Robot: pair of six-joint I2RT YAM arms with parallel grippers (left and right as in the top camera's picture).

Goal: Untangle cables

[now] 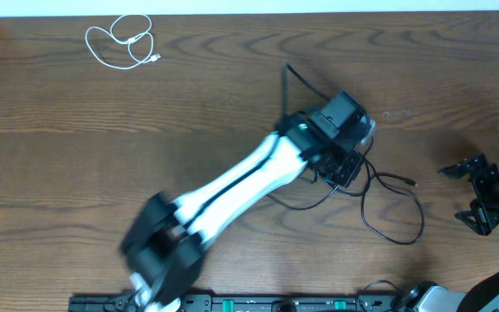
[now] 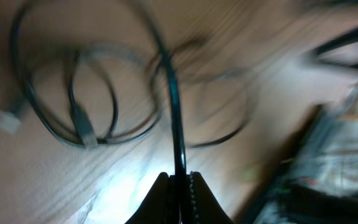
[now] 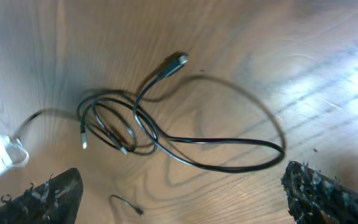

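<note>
A short white cable (image 1: pixel 121 42) lies coiled by itself at the table's far left corner. The black cables (image 1: pixel 388 204) are tangled in loops at centre right. My left gripper (image 1: pixel 340 169) hangs over the knot's left side. In the left wrist view it (image 2: pixel 179 182) is shut on one black strand (image 2: pixel 174 106), which runs up towards the blurred loops (image 2: pixel 73 93). My right gripper (image 1: pixel 468 195) stands open at the right edge, apart from the cables. Its wrist view shows the knot (image 3: pixel 120 127), a long loop (image 3: pixel 229 146) and a plug (image 3: pixel 178 61) ahead of the wide-spread fingers (image 3: pixel 328 193).
The wooden table (image 1: pixel 189 113) fills the view. A black rail (image 1: pixel 258 303) runs along the near edge. The left arm's white link (image 1: pixel 241 182) stretches diagonally from the near left to the knot. A small loose black cable end (image 3: pixel 126 204) lies between the right fingers.
</note>
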